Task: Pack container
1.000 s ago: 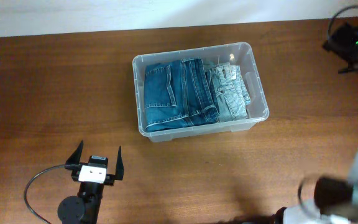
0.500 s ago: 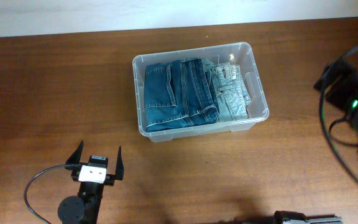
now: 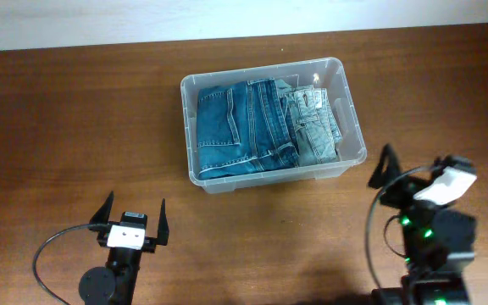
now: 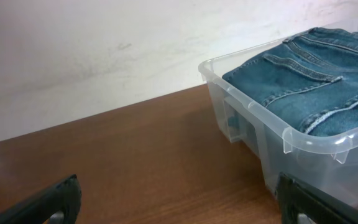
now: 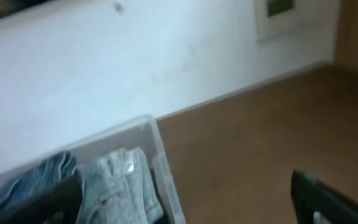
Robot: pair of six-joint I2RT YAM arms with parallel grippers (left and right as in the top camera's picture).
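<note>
The clear plastic container (image 3: pixel 271 68) stands at the middle back of the table. Folded dark blue jeans (image 3: pixel 235 127) fill its left part and a lighter folded pair (image 3: pixel 312 127) lies at its right. My left gripper (image 3: pixel 134 206) rests open near the front left, well clear of the tub. In the left wrist view the container (image 4: pixel 247 118) and the dark jeans (image 4: pixel 303 81) lie ahead to the right of the open gripper (image 4: pixel 179 205). My right gripper (image 3: pixel 413 165) is open, just front right of the tub. Its blurred view shows the container (image 5: pixel 160 155), the light jeans (image 5: pixel 117 180) and the open gripper (image 5: pixel 188 202).
The brown wooden table (image 3: pixel 74 127) runs back to a pale wall (image 3: pixel 100 21). A black cable (image 3: pixel 45 254) loops beside the left arm's base. The right arm's body (image 3: pixel 430 237) with green lights stands at the front right edge.
The right arm has swung from the far right back corner down to the front right, beside the container. The left arm, the container and the jeans have not moved.
</note>
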